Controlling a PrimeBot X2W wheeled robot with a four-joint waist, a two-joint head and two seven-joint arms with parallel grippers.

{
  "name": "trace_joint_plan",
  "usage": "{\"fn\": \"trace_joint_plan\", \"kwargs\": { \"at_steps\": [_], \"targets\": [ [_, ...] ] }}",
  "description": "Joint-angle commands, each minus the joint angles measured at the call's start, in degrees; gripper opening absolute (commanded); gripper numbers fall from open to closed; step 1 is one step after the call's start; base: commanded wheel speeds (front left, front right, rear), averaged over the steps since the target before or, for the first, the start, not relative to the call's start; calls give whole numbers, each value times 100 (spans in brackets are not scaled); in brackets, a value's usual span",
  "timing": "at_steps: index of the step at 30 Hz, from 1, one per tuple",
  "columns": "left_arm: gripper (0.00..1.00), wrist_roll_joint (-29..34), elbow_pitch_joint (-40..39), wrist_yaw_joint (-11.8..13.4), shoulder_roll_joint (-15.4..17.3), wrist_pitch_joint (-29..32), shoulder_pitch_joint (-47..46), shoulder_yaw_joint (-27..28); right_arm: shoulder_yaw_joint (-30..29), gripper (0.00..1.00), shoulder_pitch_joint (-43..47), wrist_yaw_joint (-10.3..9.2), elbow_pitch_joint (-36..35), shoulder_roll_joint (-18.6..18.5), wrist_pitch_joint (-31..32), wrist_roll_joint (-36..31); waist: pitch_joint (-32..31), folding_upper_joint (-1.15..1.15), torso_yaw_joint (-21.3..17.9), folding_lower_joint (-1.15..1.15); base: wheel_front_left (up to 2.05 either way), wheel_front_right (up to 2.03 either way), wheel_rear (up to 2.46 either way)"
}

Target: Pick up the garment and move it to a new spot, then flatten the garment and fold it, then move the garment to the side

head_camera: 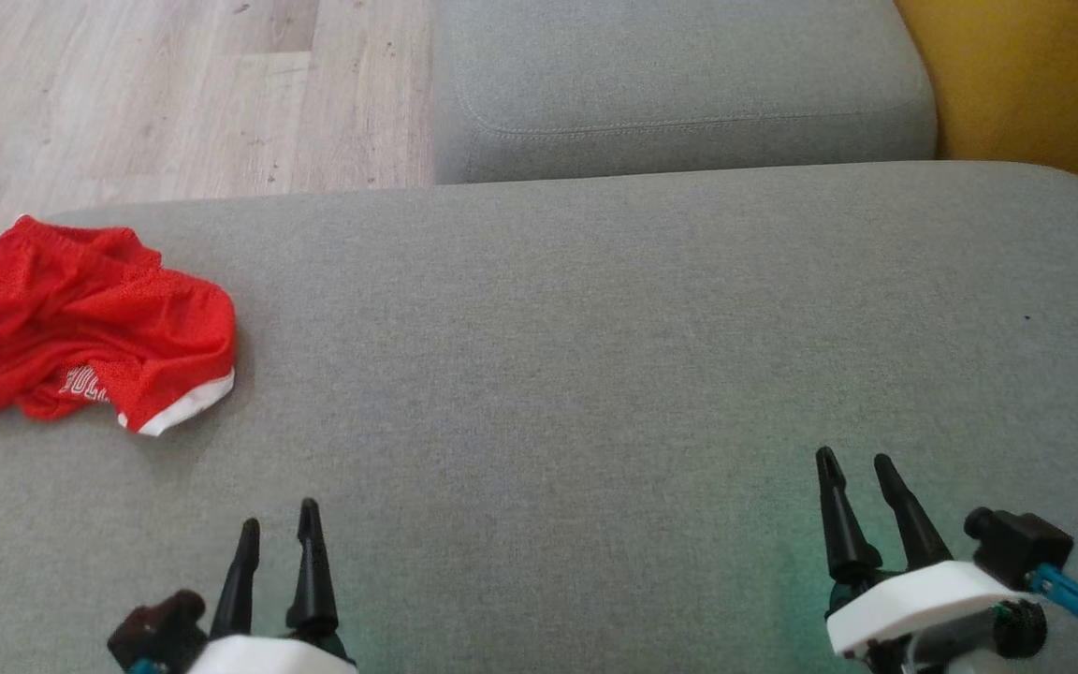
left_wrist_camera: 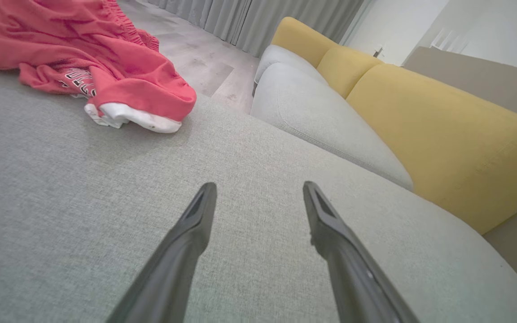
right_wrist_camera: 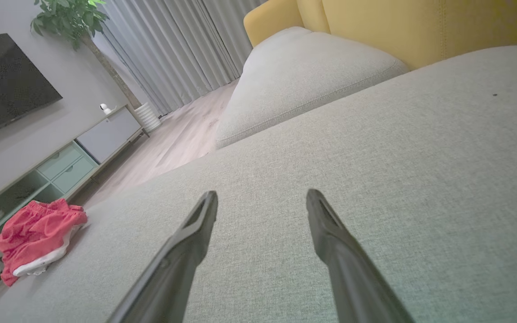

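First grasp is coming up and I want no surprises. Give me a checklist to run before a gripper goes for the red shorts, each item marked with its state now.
1. Left gripper open and holding nothing: ok.
2. Right gripper open and holding nothing: ok.
3. Red shorts located: ok, crumpled on the grey sofa cushion, ahead and to the left of the left gripper.
4. Both grippers apart from the shorts: ok.
5. Whole garment inside the head view: not ok, its left part runs off the picture's edge.
6. A graspable edge on offer: ok, the white hem lies on the side nearest the left gripper.
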Motion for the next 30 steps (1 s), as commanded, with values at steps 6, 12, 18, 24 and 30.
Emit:
{"fn": "trace_joint_plan", "kwargs": {
  "at_steps": [6, 12, 18, 24, 30],
  "targets": [
    [100, 485, -106, 61, 100, -171, -86, 31, 229, 100, -104, -3, -248, -47, -160, -614, 0, 0, 1, 0, 0, 0, 0],
    [100, 825, -112, 132, 127, -206, -44, -9, 310, 100, -78, -3, -267, -49, -233, -1089, -5, 0, 4, 0, 0, 0, 0],
    [100, 1158, -152, 194, 166, -248, 1, -48, 388, 100, -53, -4, -281, -52, -300, -1551, -6, 0, 12, 0, 0, 0, 0],
    [100, 1477, -188, 261, 196, -301, 57, -82, 452, 100, -35, -4, -277, -54, -369, -2004, -9, 0, 19, 0, 0, 0, 0],
    [100, 1788, -210, 338, 208, -352, 111, -126, 480, 100, -18, -4, -274, -56, -456, -2391, -13, 0, 21, 0, 0, 0, 0]
  ]
}}
